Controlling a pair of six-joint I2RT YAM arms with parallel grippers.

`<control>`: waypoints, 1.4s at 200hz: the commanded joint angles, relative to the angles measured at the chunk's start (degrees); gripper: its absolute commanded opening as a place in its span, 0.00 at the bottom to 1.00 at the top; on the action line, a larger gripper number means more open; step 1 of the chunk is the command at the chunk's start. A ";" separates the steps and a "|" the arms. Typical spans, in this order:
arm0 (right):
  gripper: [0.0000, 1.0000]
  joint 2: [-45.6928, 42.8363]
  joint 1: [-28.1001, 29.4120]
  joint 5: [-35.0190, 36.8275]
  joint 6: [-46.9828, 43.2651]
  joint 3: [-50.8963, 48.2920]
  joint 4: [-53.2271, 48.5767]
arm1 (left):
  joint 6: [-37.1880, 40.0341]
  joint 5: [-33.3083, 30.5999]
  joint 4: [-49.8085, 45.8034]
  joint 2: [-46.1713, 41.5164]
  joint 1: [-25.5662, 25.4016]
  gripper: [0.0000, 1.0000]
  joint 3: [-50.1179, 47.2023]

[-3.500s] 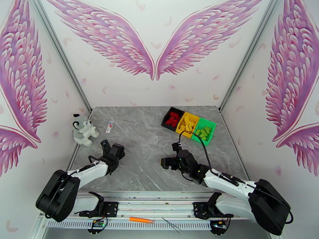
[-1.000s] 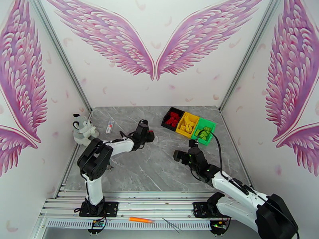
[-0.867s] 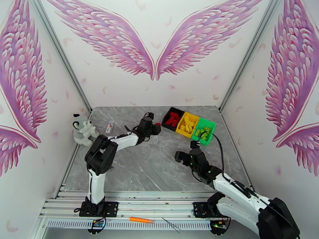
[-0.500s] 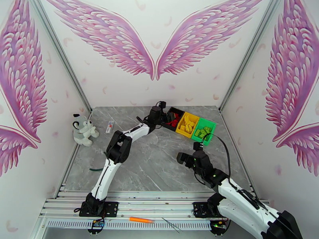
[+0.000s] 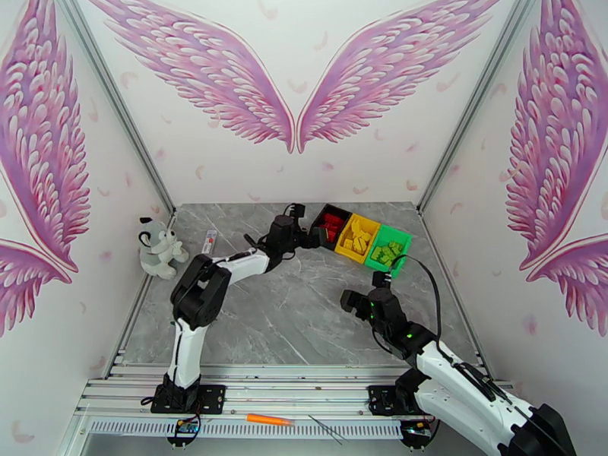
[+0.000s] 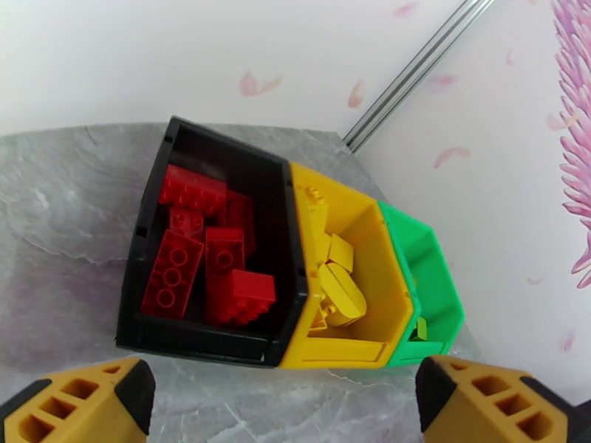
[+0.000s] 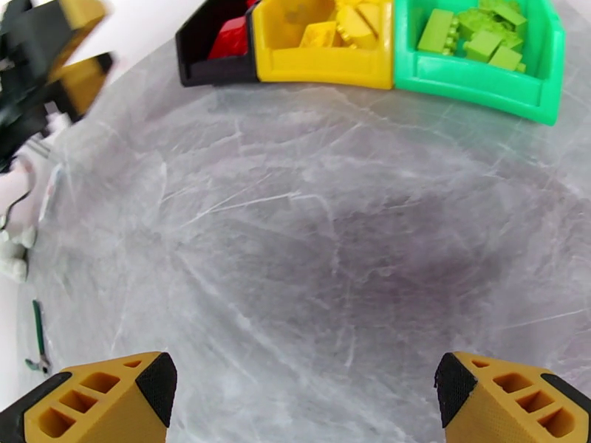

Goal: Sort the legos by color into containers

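Both left gripper (image 6: 288, 407) and right gripper (image 7: 303, 400) gape wide, pinching nothing. Beyond our left fingers (image 6: 81, 400) lie red studded plastic bricks (image 6: 171, 278); right wrist view adds light-green bricks (image 7: 484, 46).

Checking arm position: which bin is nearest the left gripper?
The black bin of red bricks, leftmost in the row; yellow bin and green bin sit farther.

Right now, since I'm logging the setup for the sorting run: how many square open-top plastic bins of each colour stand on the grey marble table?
Black square open-top plastic bin: 1
Yellow square open-top plastic bin: 1
Green square open-top plastic bin: 1
Total: 3
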 commanded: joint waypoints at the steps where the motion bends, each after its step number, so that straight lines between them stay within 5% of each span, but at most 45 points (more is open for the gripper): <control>1: 0.99 -1.77 -0.39 6.20 -1.12 2.50 -2.27 | 3.94 -7.15 7.72 -10.00 0.02 0.99 -8.95; 38: 0.99 -9.79 -0.39 13.05 8.84 -5.03 6.35 | 5.71 -14.71 8.82 -19.86 0.23 0.99 -17.87; 60: 0.99 -18.59 -0.40 13.27 0.85 -13.67 21.24 | 6.57 -23.89 8.96 -25.09 -0.21 0.99 -22.07; 81: 0.99 -27.52 -0.43 15.50 -6.18 -16.43 25.30 | 13.66 -30.44 11.87 -31.92 -0.99 0.99 -27.24; 102: 0.99 -30.58 -0.47 18.39 -14.15 -13.67 23.84 | 23.20 -29.45 12.34 -38.51 -1.15 0.99 -31.02; 127: 0.99 -21.76 -0.47 19.86 -21.67 -8.27 26.27 | 28.34 -35.60 10.30 -45.95 -0.85 0.99 -34.43; 146: 0.99 -9.29 -0.56 20.83 -27.62 -3.88 30.09 | 30.76 -46.17 5.35 -50.75 0.07 0.99 -34.88; 170: 0.99 5.56 -1.02 26.46 -34.89 -0.83 35.45 | 35.78 -51.15 5.73 -56.16 3.47 0.99 -41.38; 192: 0.99 12.42 -2.98 29.08 -37.34 -0.06 36.26 | 37.21 -51.15 6.03 -59.67 8.88 0.99 -49.15; 226: 0.99 10.82 -6.80 24.08 -39.64 -5.80 42.70 | 31.54 -47.47 7.46 -58.01 19.66 0.99 -56.94; 250: 0.99 9.73 -11.79 18.84 -40.73 -9.55 48.54 | 26.86 -43.09 15.91 -51.00 25.76 0.99 -60.45; 280: 0.99 14.29 -16.46 13.00 -38.56 -10.40 55.32 | 30.00 -41.77 28.87 -38.24 25.81 0.99 -60.47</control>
